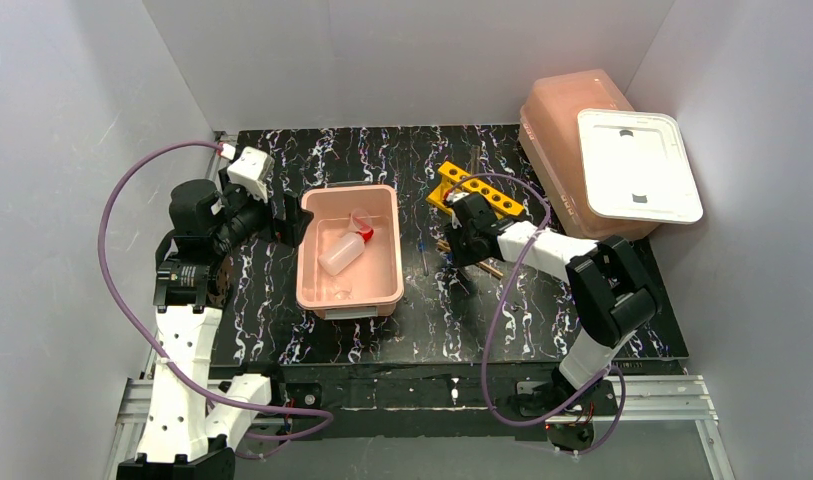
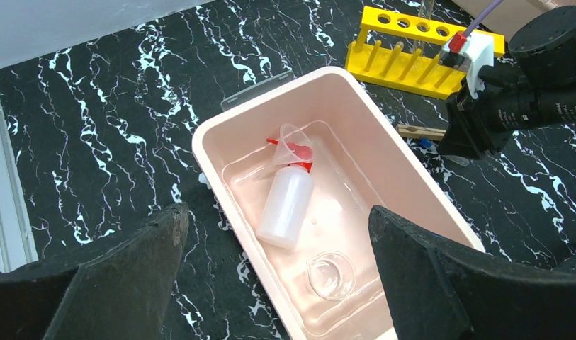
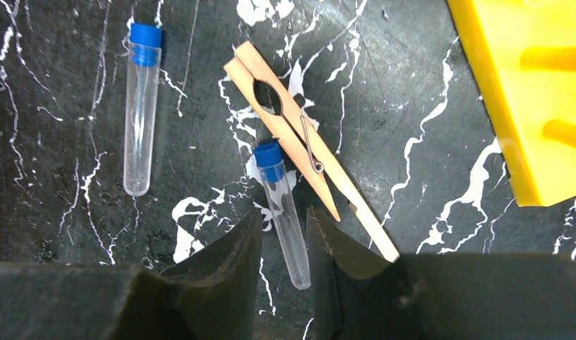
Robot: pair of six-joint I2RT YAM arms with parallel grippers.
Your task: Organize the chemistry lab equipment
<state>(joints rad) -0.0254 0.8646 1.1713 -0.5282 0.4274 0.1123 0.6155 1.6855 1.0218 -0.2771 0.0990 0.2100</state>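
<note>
Two arms are posed apart. The left arm is folded at the desk's left side, its left gripper aimed right over the pink tub, fingers spread wide and holding nothing. In the tub lie the white bottle with red cap, a clear funnel at its cap and a small glass dish at the near end.

The right arm reaches left and down between the tub and the yellow rack. Print on its wrist is too small to read. The right gripper has its fingers narrowly apart, straddling a blue-capped tube lying on the desk beside a wooden peg. A second tube lies further left.
</note>
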